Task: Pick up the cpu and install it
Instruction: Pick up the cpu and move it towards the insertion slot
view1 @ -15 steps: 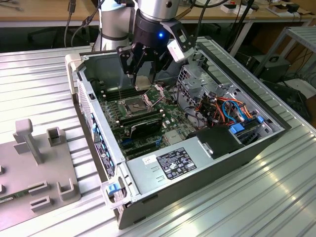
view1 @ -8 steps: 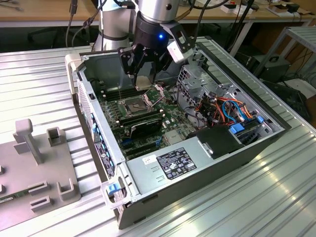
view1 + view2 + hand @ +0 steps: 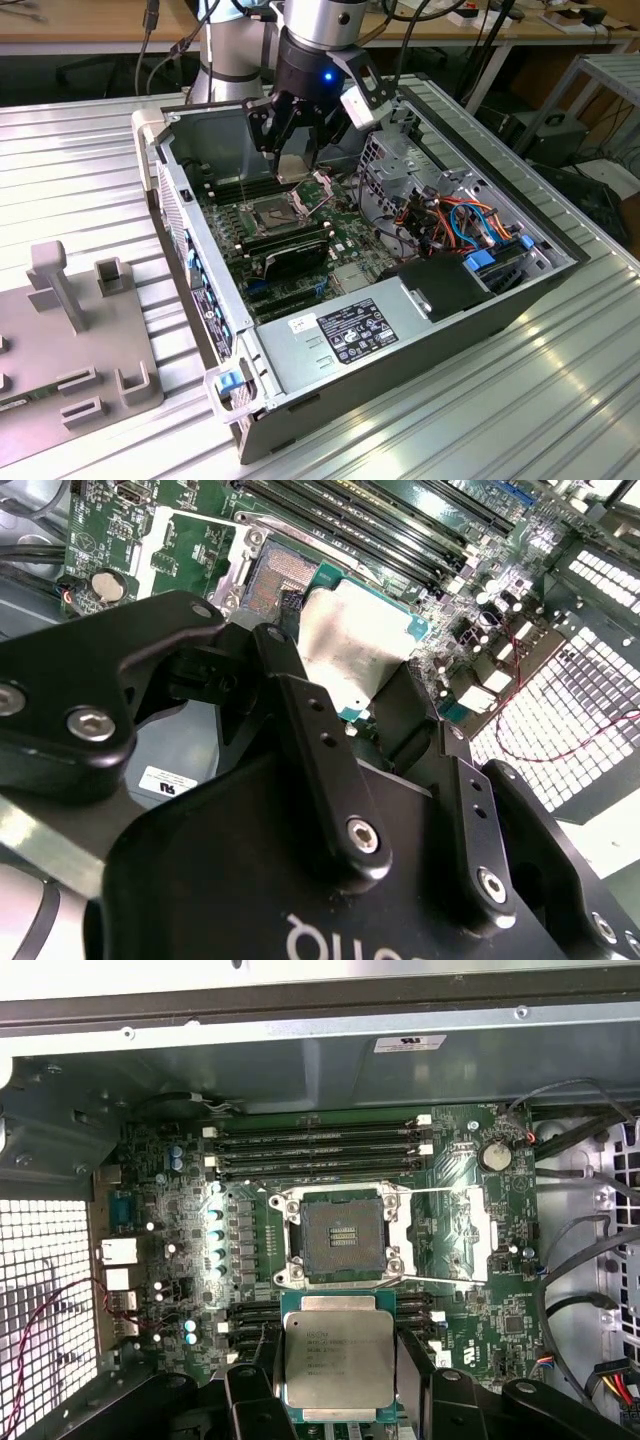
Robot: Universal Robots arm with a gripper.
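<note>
The cpu, a flat square chip with a dull grey metal top, is held by its two opposite edges between the black fingers of my gripper, which is shut on it. It hangs level above the motherboard, just short of the open socket, whose hinged metal frame is folded back. In the second wrist view the cpu sits between the fingers of the gripper, with the socket beyond it. In the exterior view the gripper reaches into the open computer case with the cpu above the socket.
Long black memory slots flank the socket on both sides. A power supply, a black drive bay and coloured cables fill the case's near end. A grey fixture block sits on the table at the exterior view's left.
</note>
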